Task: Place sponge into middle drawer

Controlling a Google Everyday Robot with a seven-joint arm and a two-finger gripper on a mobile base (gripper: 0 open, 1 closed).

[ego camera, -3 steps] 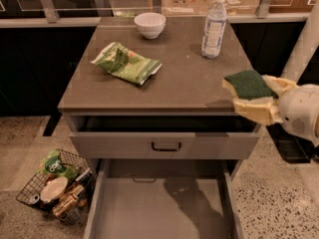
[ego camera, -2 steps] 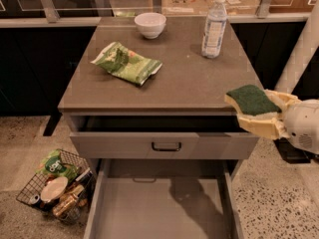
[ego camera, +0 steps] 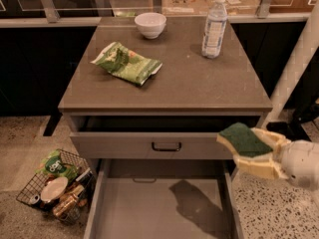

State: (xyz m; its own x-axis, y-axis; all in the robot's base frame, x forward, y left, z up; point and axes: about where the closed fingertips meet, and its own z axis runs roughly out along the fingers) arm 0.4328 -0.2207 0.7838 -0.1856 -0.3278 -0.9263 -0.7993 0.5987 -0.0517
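Observation:
The sponge (ego camera: 243, 139) shows its dark green scouring face up, with pale yellow foam beneath. My gripper (ego camera: 235, 150) comes in from the right and is shut on the sponge, with cream-coloured fingers (ego camera: 255, 167) above and below it. It holds the sponge in the air beside the cabinet's front right corner, just above the right wall of the middle drawer (ego camera: 144, 210). That drawer is pulled out wide, its pale grey floor bare except for the gripper's shadow.
A grey drawer front with a black handle (ego camera: 166, 146) sits above the open drawer. On the countertop (ego camera: 199, 83) are a green-and-white snack bag (ego camera: 127, 62), a white bowl (ego camera: 150, 24) and a water bottle (ego camera: 215, 26). A wire basket (ego camera: 57, 183) stands on the floor at left.
My gripper has carried the sponge down and forward from the countertop's right edge to beside the drawer front, over the open drawer's right side.

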